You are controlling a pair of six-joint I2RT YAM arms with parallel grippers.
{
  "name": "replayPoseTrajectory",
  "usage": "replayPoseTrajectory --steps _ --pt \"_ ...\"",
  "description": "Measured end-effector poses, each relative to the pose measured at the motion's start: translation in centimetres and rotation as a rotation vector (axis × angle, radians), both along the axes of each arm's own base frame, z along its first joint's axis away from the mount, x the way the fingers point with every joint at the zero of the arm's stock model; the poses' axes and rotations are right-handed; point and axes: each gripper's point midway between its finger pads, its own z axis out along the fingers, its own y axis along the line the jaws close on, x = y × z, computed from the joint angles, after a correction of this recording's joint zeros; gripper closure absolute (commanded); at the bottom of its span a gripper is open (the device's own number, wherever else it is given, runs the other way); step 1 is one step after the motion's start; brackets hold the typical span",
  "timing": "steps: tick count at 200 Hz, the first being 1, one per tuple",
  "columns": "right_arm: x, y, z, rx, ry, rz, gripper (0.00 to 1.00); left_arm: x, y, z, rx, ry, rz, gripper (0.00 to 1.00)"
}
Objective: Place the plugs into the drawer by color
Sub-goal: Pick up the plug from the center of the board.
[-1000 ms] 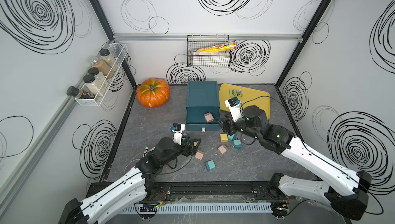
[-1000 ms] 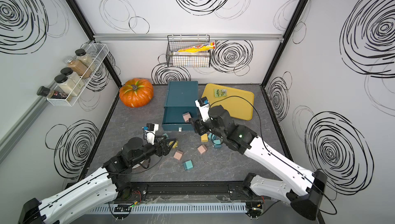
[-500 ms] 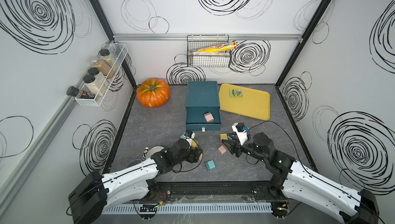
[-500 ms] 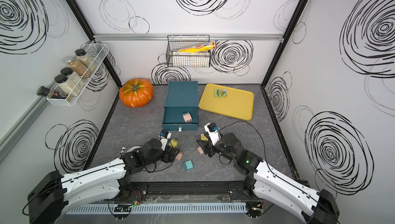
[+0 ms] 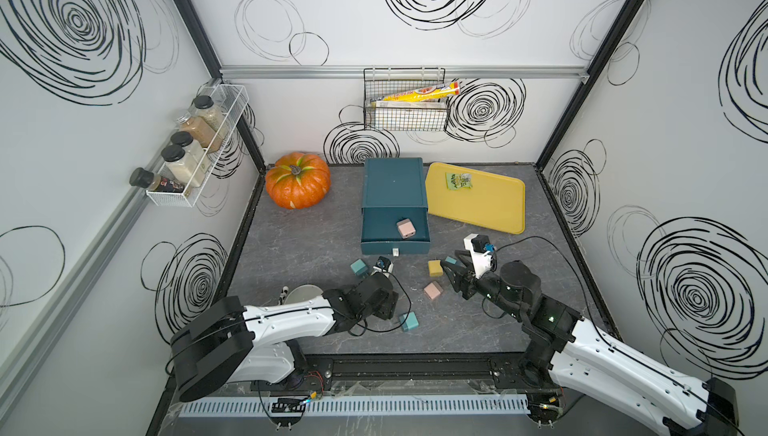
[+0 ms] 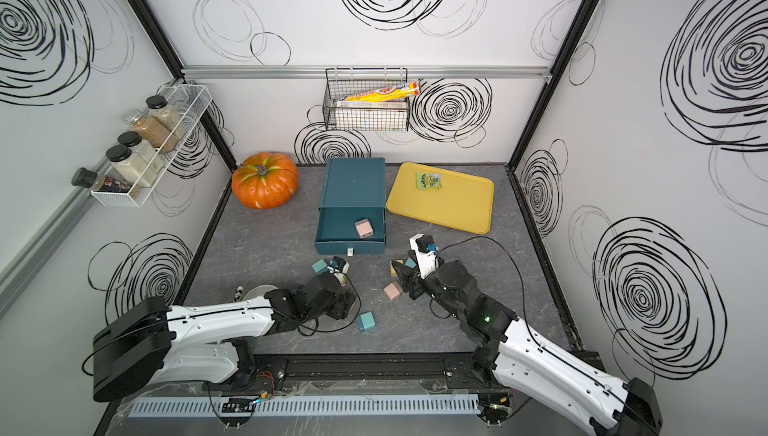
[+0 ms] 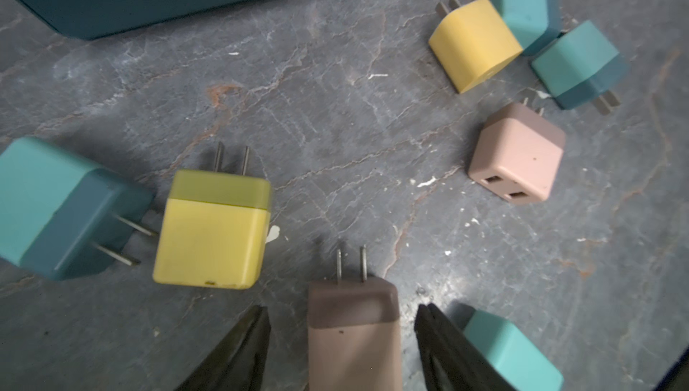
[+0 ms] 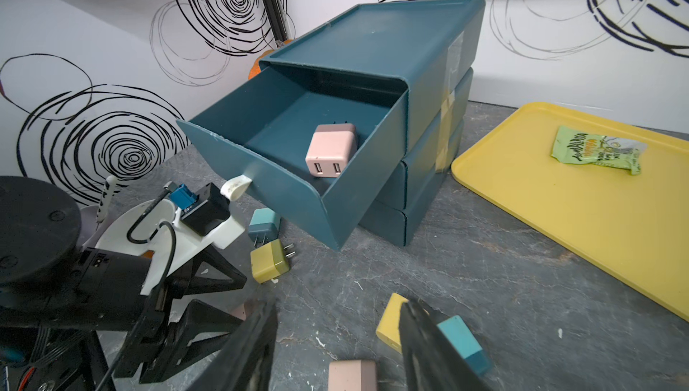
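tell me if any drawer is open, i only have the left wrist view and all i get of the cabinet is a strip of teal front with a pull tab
Observer: Yes, the top drawer is pulled out. The two drawers under it are shut.
Operator: anything in it yet
Observer: One pink plug, lying on the drawer floor close to a side wall.
Operator: where's the right arm
Observer: The right gripper hangs well above a loose pink plug on the table, jaws open and gripping nothing.
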Motion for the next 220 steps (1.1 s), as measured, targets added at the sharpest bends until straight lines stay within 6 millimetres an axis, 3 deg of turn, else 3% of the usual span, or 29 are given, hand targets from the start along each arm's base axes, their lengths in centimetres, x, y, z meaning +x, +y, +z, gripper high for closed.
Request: replayPoseTrajectory --steps 113,220 --pt "0.4 -0.4 0.1 -0.002 -0.005 -0.034 0.42 -0.3 -0.5 -1.6 0.078 0.019 -0.01 0.25" --pt "0.7 -0.6 -0.3 -0.016 0.0 -0.052 0.42 -1.0 -0.8 -2.9 0.148 0.05 -0.016 0.35"
